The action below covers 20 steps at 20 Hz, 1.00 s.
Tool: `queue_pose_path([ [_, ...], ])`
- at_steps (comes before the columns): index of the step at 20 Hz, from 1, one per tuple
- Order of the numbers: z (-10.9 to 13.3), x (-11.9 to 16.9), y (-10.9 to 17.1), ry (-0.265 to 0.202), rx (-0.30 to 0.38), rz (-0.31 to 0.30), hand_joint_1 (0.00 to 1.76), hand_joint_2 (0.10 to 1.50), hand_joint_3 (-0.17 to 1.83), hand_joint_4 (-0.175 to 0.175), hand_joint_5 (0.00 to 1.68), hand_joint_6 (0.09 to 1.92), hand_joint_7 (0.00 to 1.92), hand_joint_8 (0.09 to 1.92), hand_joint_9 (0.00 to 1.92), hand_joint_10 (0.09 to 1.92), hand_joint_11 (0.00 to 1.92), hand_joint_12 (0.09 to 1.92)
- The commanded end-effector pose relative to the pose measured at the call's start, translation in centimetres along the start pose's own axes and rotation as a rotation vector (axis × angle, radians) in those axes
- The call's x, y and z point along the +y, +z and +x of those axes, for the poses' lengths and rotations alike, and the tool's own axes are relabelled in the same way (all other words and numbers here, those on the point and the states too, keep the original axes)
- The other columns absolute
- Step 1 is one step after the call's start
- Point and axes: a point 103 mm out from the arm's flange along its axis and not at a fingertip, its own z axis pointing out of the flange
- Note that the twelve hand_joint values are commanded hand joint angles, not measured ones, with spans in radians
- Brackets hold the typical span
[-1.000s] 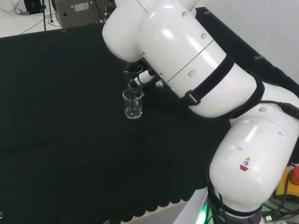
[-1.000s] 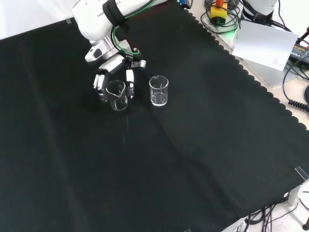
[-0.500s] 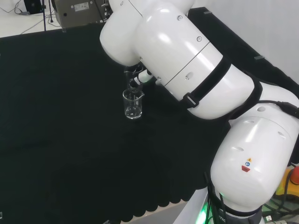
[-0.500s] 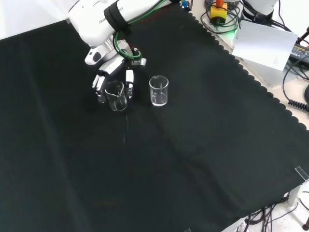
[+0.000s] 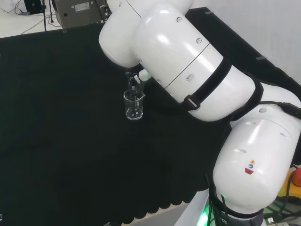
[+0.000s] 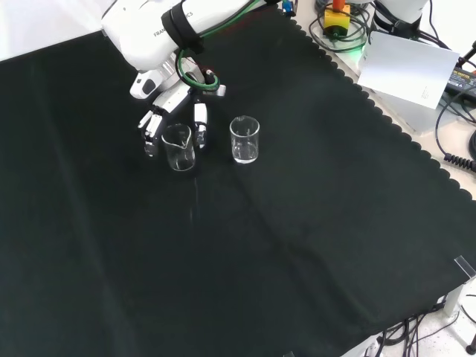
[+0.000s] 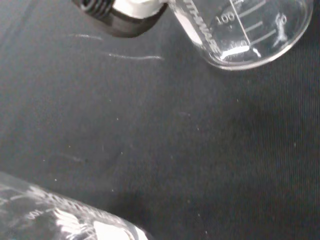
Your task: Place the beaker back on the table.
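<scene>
In the front view a clear glass beaker (image 6: 179,146) stands upright on the black cloth (image 6: 245,245). The hand (image 6: 172,110) hangs just above and behind it. Its fingers (image 6: 149,132) are spread to the beaker's left with a gap, and another finger (image 6: 199,123) sits close on its right. The hand is open. In the head view the hand (image 5: 141,76) peeks out from under the big white link. The wrist view shows one beaker's base (image 7: 245,30) beside a fingertip (image 7: 120,15), and another beaker's wall (image 7: 60,220) close by. I cannot tell which is which.
A second clear beaker (image 6: 245,139) stands to the right of the first in the front view; in the head view it (image 5: 133,104) is in front of the hand. The arm's white links (image 5: 188,66) fill the right. Cables and a white box (image 6: 409,67) lie off the cloth's far right edge.
The fingers have spread away from the beaker and the hand has stayed at about the same height. The beaker stays where it was on the cloth. The second beaker has not moved.
</scene>
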Motion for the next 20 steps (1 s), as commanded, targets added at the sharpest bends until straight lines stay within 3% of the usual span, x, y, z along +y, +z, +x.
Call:
queue_pose_path([
  [1,1.3,-1.7,-2.3,-0.002,-0.021,-0.043,0.88,0.83,-0.17,-0.06,0.3,0.16,0.0,0.58,0.4,0.09,0.0,1.45],
  [6,3.7,-4.0,-6.1,-0.005,-0.061,-0.1,0.86,0.82,-0.17,-0.062,0.31,0.11,0.0,0.59,0.4,0.09,0.0,1.46],
  [14,7.0,-11.1,-10.7,0.02,-0.088,-0.177,0.85,0.83,-0.17,-0.065,0.35,0.09,0.04,0.69,0.45,0.12,0.01,1.5],
  [17,7.9,-13.7,-11.4,0.029,-0.096,-0.203,0.84,0.84,-0.17,-0.069,0.38,0.09,0.09,0.71,0.32,0.55,0.06,1.48],
  [20,8.5,-15.9,-11.8,0.032,-0.1,-0.215,0.83,0.85,-0.17,-0.073,0.39,0.09,0.12,0.73,0.27,0.73,0.08,1.48],
])
